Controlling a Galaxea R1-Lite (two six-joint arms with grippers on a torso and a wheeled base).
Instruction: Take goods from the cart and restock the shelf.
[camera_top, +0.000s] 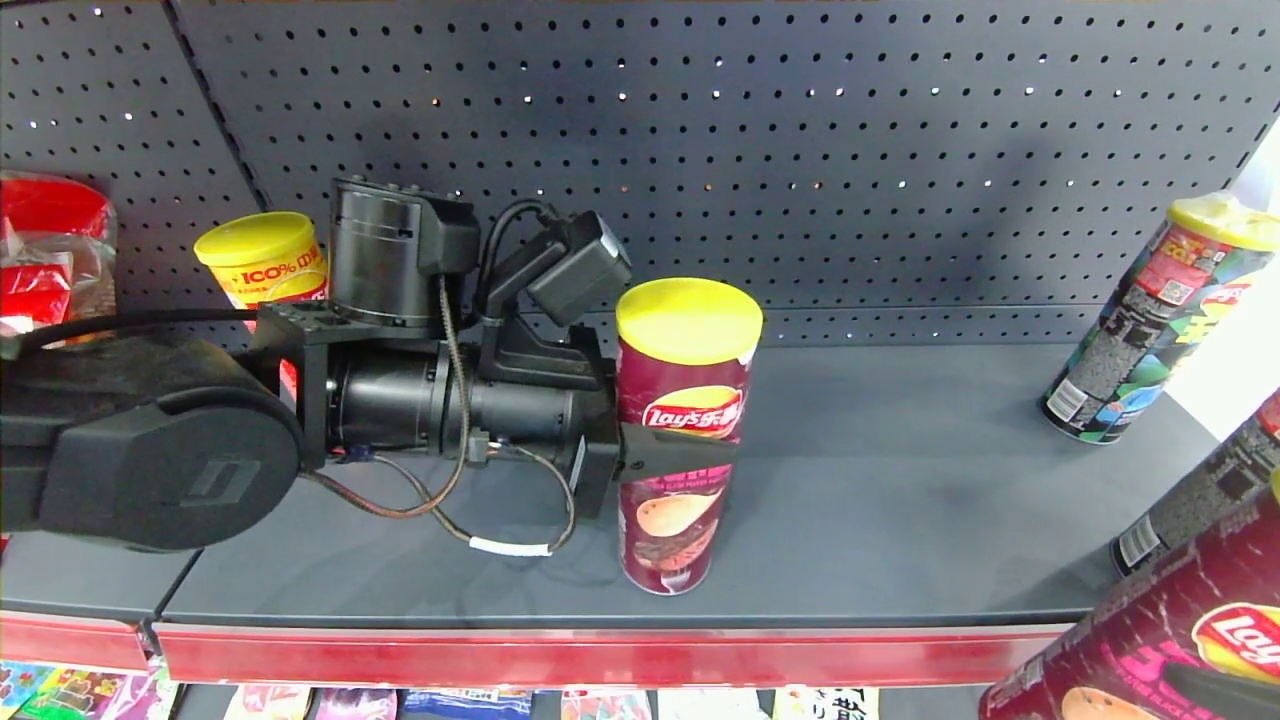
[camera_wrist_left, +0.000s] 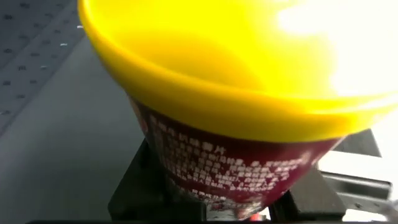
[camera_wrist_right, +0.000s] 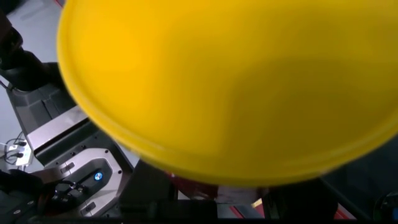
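Observation:
A maroon chip can (camera_top: 683, 430) with a yellow lid stands upright on the grey shelf (camera_top: 900, 480), near its front edge. My left gripper (camera_top: 680, 455) comes in from the left and is shut on the can's middle. In the left wrist view the same can (camera_wrist_left: 230, 155) rises between the dark fingers (camera_wrist_left: 134, 193). A second maroon chip can (camera_top: 1150, 640) is at the bottom right, in front of the shelf's front edge. Its yellow lid (camera_wrist_right: 236, 87) is close to the right wrist camera, and my right gripper (camera_wrist_right: 217, 202) is shut on its body.
Another yellow-lidded can (camera_top: 262, 255) stands behind my left arm by the pegboard. A dark patterned can (camera_top: 1160, 320) stands at the shelf's far right, with another dark can (camera_top: 1200, 500) at the right edge. Red packets (camera_top: 45, 250) sit far left. The shelf's red front lip (camera_top: 600, 655) runs below.

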